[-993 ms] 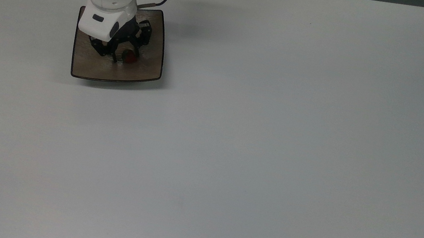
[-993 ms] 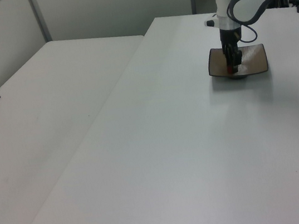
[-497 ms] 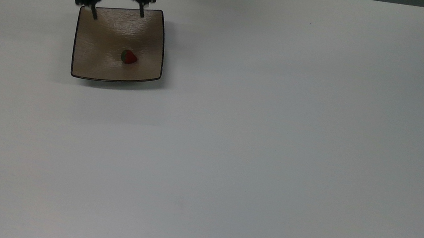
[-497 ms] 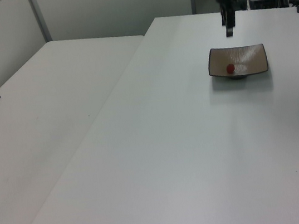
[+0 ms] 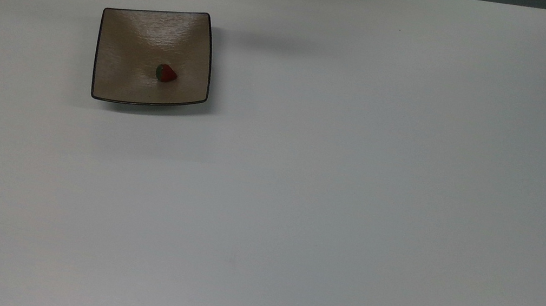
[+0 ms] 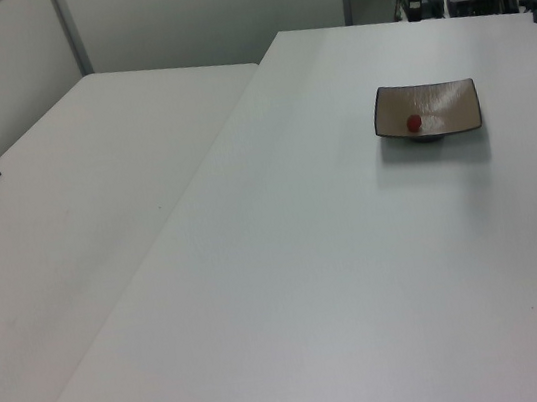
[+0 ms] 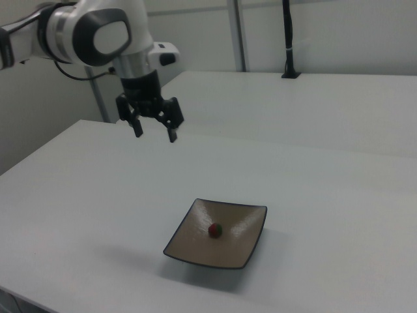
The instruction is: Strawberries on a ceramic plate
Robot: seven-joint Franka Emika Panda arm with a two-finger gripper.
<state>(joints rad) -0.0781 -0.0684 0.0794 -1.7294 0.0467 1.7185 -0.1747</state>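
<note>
Strawberry (image 5: 165, 73) resting near centre of ceramic plate (image 5: 122, 30) on white tabletop (image 5: 359, 161). Gripper (image 7: 154, 130) raised well above plate, fingers spread, holding nothing.

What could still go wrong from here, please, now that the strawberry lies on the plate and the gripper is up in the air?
The strawberry lies loose near the middle of the ceramic plate, whose glossy surface curves up toward the corners, so a knock could roll it. The plate sits close to one edge of the white table; a push might slide it off. The gripper hangs open above the table beyond the plate, so a low return pass could clip the rim.
</note>
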